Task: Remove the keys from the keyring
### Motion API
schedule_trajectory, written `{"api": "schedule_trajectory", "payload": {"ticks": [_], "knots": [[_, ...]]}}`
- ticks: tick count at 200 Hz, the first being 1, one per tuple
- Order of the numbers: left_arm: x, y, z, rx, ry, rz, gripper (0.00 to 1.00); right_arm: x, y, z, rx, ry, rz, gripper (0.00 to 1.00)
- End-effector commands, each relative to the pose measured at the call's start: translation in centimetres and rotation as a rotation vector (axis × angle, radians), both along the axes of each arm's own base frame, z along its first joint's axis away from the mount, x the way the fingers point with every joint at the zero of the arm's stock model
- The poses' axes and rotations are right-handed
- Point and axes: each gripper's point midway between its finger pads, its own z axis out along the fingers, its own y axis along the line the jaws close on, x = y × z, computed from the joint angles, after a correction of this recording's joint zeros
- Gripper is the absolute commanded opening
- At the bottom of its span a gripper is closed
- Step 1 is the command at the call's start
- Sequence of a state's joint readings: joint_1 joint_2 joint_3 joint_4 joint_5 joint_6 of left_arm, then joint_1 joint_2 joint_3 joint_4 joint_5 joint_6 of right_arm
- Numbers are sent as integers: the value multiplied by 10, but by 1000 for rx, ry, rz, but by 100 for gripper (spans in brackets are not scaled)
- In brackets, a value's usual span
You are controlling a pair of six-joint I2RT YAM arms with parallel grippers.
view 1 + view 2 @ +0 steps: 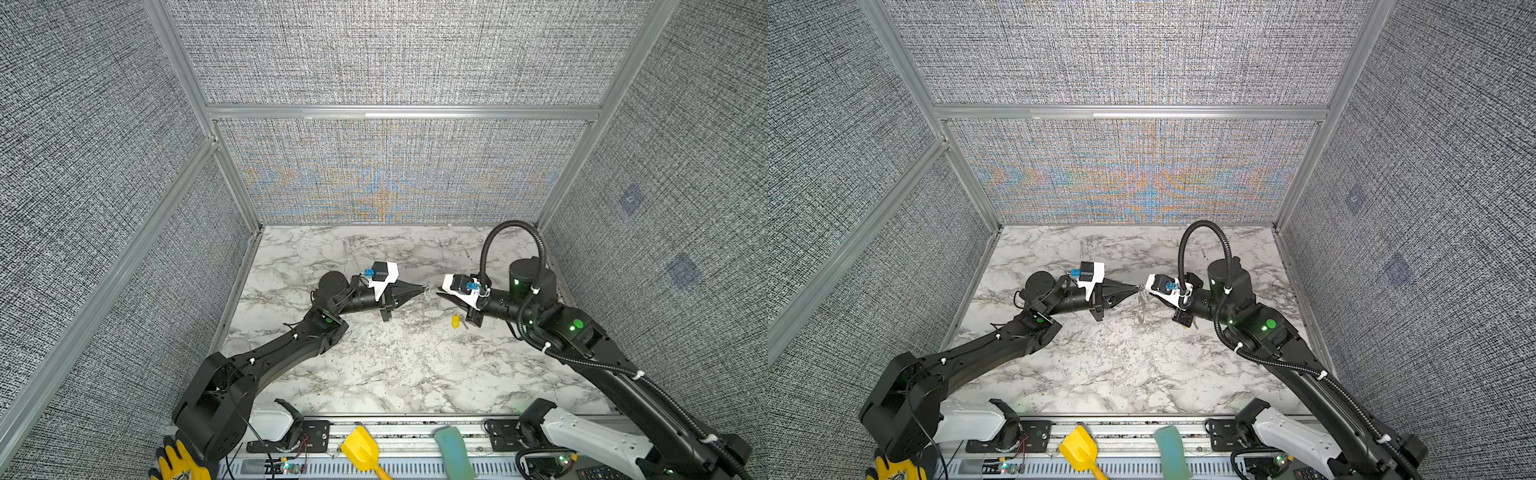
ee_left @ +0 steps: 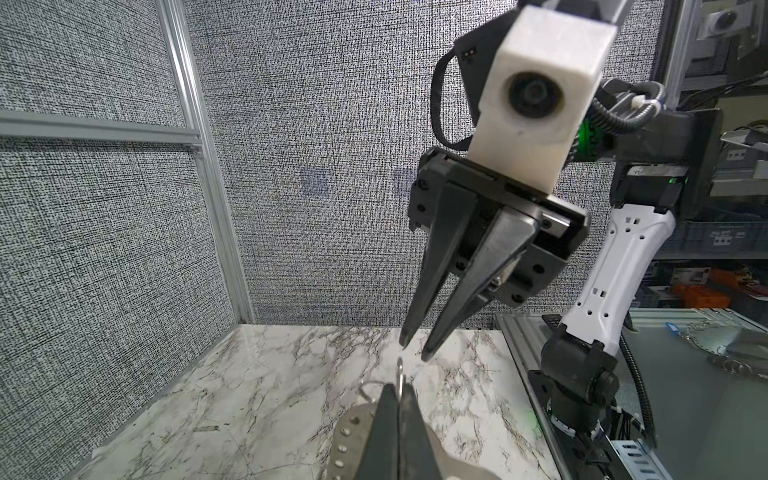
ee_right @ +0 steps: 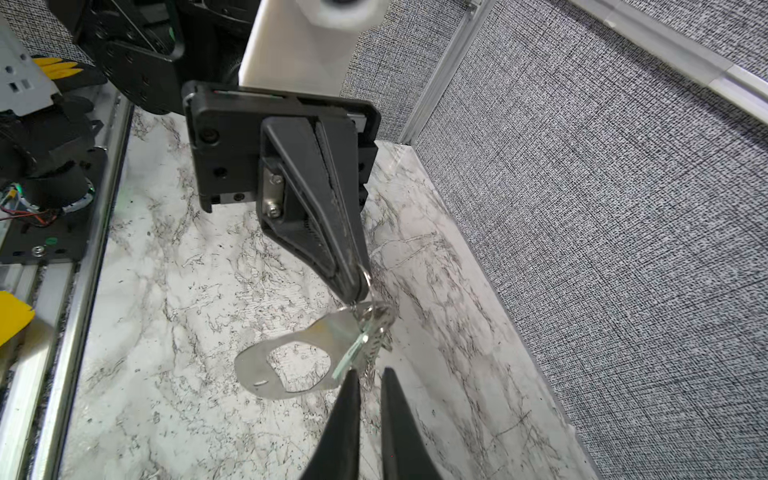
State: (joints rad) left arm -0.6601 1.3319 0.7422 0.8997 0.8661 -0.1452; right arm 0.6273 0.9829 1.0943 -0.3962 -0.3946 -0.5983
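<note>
Left gripper (image 3: 356,291) is pinching the keyring (image 3: 249,365), which is hanging long-axis vertical. Right gripper (image 2: 414,350), jaws slightly parted, empty, is facing the teal-tagged key (image 1: 428,293) dangling at its 9 o'clock in a top view.

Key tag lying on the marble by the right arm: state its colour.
Yellow. The key tag shows best in a top view.
</note>
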Motion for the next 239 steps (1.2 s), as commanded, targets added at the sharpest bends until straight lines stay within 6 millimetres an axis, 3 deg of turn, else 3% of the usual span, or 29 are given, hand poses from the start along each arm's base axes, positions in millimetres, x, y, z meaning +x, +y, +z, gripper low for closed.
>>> {"api": "schedule_trajectory", "payload": {"ticks": [1, 239], "knots": [[-2, 1, 2, 4, -24, -7, 0, -5, 5, 0, 14, 42, 47, 13], [-7, -3, -6, 46, -40, -47, 0, 1, 16, -4, 39, 141, 125, 15]]}}
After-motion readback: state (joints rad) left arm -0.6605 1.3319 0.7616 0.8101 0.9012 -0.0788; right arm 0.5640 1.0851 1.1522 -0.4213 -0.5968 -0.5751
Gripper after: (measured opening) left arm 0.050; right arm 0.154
